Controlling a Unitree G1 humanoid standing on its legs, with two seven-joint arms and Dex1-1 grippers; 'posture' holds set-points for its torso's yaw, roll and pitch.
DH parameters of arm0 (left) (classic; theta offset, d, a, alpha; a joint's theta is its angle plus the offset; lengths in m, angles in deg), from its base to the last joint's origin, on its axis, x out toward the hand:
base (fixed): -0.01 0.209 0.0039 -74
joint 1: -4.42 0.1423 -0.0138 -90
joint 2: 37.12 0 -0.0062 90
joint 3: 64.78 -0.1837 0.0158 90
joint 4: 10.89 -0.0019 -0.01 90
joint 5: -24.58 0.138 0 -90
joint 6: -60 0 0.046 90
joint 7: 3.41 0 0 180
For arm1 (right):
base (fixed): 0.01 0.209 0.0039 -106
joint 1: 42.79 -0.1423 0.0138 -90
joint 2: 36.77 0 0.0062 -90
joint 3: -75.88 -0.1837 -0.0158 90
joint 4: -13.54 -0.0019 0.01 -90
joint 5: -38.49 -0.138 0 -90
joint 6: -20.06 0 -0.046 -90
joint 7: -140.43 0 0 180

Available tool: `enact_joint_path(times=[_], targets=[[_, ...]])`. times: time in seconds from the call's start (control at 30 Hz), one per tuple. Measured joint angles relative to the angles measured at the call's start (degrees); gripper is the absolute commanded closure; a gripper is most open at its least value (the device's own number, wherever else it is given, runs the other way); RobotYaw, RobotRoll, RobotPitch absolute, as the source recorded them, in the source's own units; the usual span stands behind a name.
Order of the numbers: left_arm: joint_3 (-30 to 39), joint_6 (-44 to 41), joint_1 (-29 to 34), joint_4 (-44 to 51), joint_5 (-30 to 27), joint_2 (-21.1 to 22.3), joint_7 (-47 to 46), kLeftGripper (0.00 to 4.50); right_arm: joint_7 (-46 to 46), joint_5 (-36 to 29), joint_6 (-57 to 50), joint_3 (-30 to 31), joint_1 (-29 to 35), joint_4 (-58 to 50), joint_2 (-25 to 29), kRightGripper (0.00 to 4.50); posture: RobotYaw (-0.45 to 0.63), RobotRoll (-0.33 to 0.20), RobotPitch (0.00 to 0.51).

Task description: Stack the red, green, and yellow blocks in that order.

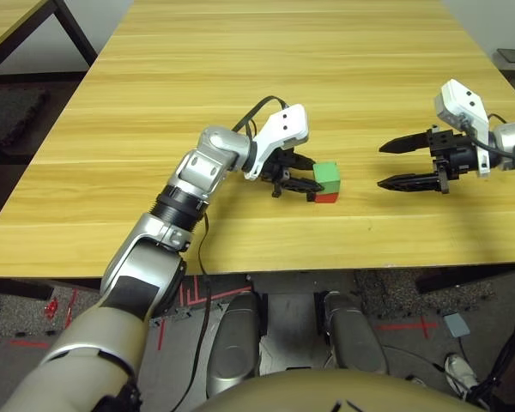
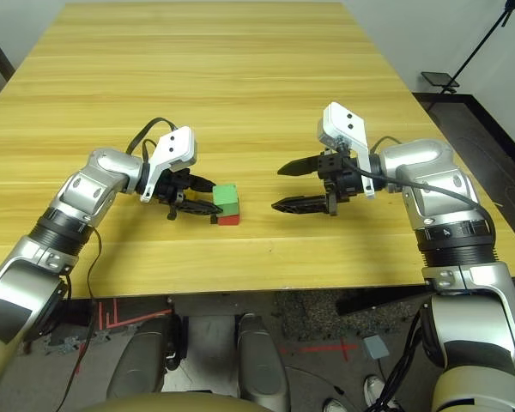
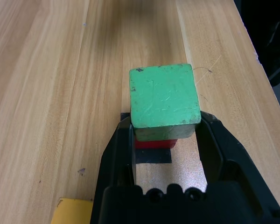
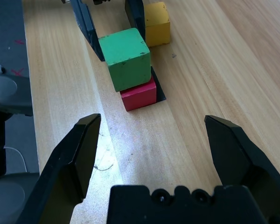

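Note:
The green block (image 1: 326,175) sits on top of the red block (image 1: 325,198), slightly askew, near the table's front middle. My left gripper (image 1: 307,176) is shut on the green block, one finger against each side (image 3: 123,149). The red block (image 3: 154,142) rests on a flat black patch (image 3: 151,156). The yellow block (image 4: 157,23) lies on the table just left of the stack, under my left gripper. My right gripper (image 1: 381,166) hovers open to the right of the stack, pointing at it, with nothing between its fingers.
The wooden table (image 1: 240,69) stretches far back behind the stack. Its front edge runs close below both grippers. Another table's corner (image 1: 17,26) stands at the far left.

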Motion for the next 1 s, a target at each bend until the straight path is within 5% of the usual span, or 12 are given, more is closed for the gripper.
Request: enact_joint_path(times=[0.5, 0.53, 0.73, 1.0], targets=[[0.0, 2.7, -0.6, -1.6, 0.1, -1.3, -0.1, 2.53, 1.5, -0.4, -1.3, 0.0, 0.3, -0.8, 0.0, 0.0, 0.18, -0.104, 0.145], [0.1, 3.2, -0.6, -2.0, 0.1, -1.3, -0.2, 1.81, 1.6, -0.4, -1.3, 0.0, 0.3, -1.1, 0.0, 0.0, 0.19, -0.105, 0.142], [0.1, 4.3, -1.2, -3.0, 1.3, 1.9, 1.1, 0.04, 1.6, -0.5, -1.4, 0.0, 0.4, -1.6, 0.0, 0.0, 0.2, -0.107, 0.137], [1.1, 5.1, -5.8, -2.2, 2.2, 13.0, 8.7, 0.04, 1.3, -0.4, -1.4, 0.0, 0.4, -1.3, 0.1, 0.0, 0.21, -0.111, 0.129]])
